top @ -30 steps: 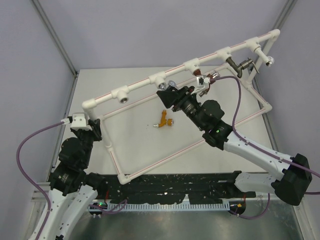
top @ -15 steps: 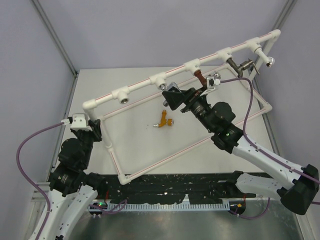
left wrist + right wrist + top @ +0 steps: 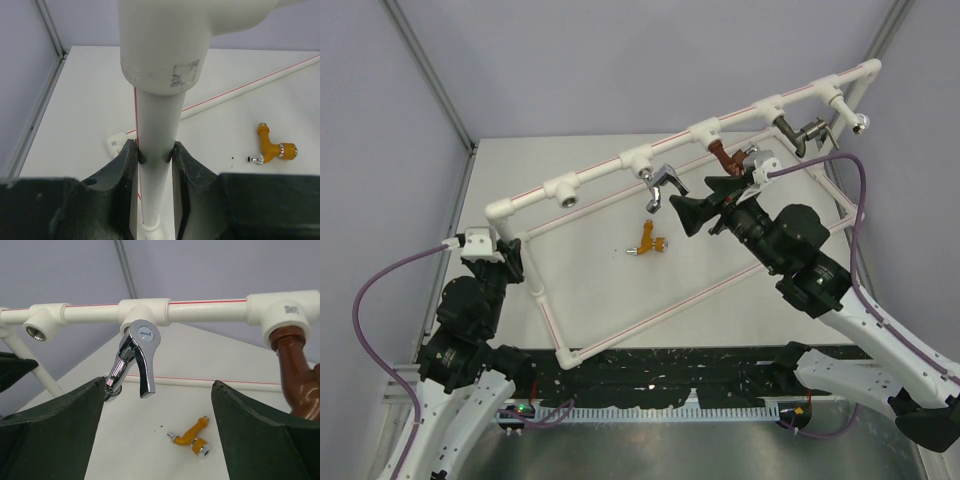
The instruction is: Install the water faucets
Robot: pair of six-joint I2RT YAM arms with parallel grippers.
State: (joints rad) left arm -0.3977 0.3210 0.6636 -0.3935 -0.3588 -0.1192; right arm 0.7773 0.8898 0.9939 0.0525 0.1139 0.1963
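Observation:
The white pipe frame (image 3: 590, 178) stands tilted over the table. A chrome faucet (image 3: 660, 183) hangs in a tee socket, also in the right wrist view (image 3: 134, 362). A red-brown faucet (image 3: 722, 156) and a dark grey faucet (image 3: 798, 132) sit in sockets further right. An orange-yellow faucet (image 3: 649, 240) lies loose on the table, also in the wrist views (image 3: 192, 437) (image 3: 271, 149). My right gripper (image 3: 695, 205) is open and empty, just right of the chrome faucet. My left gripper (image 3: 155, 155) is shut on the frame's upright pipe (image 3: 156, 125).
One empty tee socket (image 3: 565, 190) shows at the left of the top pipe, also in the right wrist view (image 3: 37, 330). A chrome-tipped end fitting (image 3: 858, 120) hangs at the far right. Grey walls close the table at back and sides.
My right gripper has let go of the chrome faucet and drawn back to the right. The faucet now hangs in its socket. The left arm has not moved.

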